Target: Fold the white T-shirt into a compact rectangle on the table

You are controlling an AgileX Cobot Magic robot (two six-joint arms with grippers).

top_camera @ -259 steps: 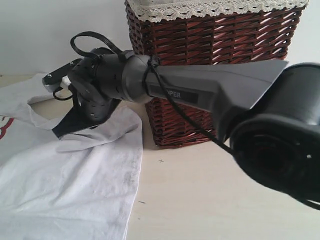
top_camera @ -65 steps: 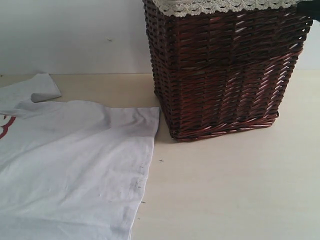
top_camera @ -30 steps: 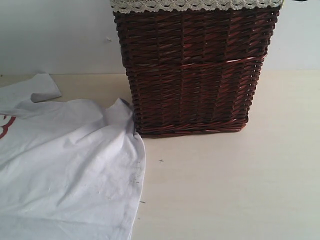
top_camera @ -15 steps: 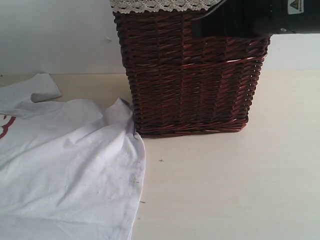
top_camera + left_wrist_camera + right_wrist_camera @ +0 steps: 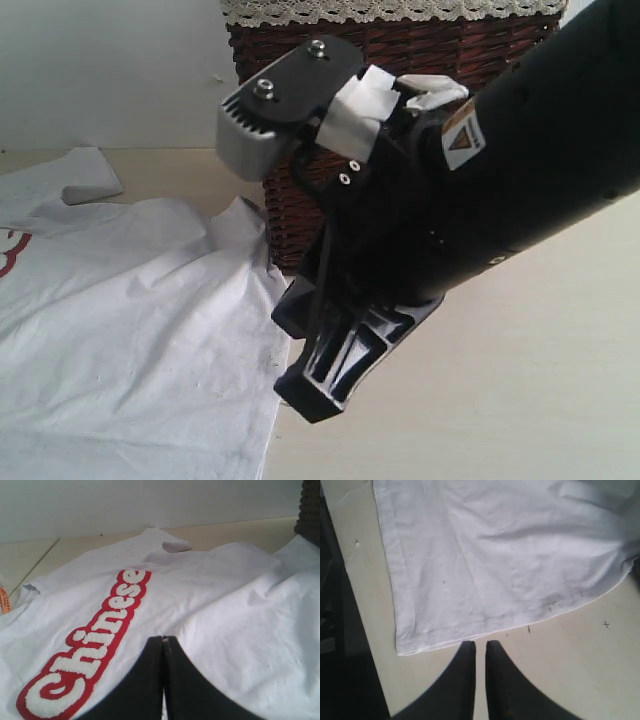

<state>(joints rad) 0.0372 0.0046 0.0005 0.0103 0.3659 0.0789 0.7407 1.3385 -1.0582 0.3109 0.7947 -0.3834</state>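
The white T-shirt (image 5: 130, 330) lies spread on the table (image 5: 480, 400) at the left, one corner bunched up against the basket. My left gripper (image 5: 163, 639) is shut, its tips well above the shirt's (image 5: 225, 595) chest beside the red-outlined letters (image 5: 100, 635); nothing shows between its fingers. An orange neck tag (image 5: 5, 600) peeks out by the collar. My right gripper (image 5: 480, 644) hangs over bare table (image 5: 560, 655) just off the shirt's (image 5: 495, 555) hem corner, its jaws a narrow gap apart and empty. The right gripper (image 5: 305, 385) fills the foreground of the exterior view.
A brown wicker basket (image 5: 480, 45) with a lace-trimmed lining (image 5: 380, 10) stands at the back, touching the shirt's raised corner. Its dark wall (image 5: 311, 505) shows at the edge of the left wrist view. The table's edge and a dark drop (image 5: 330, 630) run beside the shirt's side seam.
The right arm has swung down into the exterior view, now covering most of the basket's front. Shirt and basket have stayed put over the last second.
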